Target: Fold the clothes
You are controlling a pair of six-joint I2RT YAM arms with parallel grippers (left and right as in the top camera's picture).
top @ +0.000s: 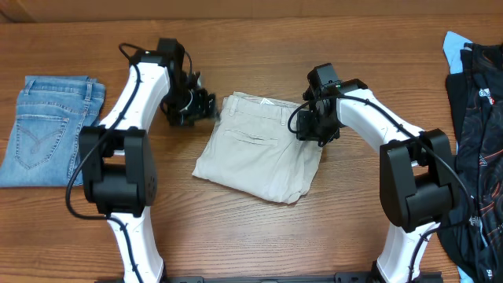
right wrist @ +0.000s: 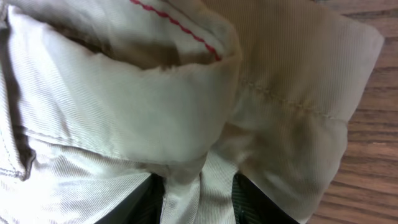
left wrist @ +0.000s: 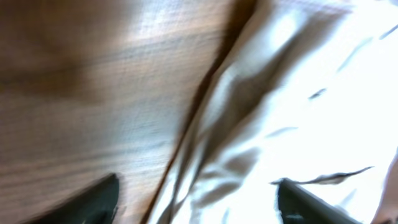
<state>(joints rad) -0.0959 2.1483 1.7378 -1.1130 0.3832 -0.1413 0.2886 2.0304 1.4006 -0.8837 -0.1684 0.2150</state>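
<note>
The beige shorts [top: 255, 153] lie folded in the middle of the table, waistband toward the far side. My left gripper [top: 206, 108] is at their upper left corner. In the blurred left wrist view its fingers [left wrist: 196, 193] are wide apart over the shorts' edge [left wrist: 298, 93], holding nothing. My right gripper [top: 313, 130] is at the shorts' right edge. In the right wrist view its fingers [right wrist: 199, 193] are part open around a bunched fold of the beige cloth [right wrist: 124, 93], where red stitching shows.
Folded light-blue jeans [top: 47, 130] lie at the far left. Black patterned garments [top: 475, 134] with a sky-blue piece [top: 454, 47] are heaped at the right edge. The wooden table [top: 259, 244] is bare in front of the shorts.
</note>
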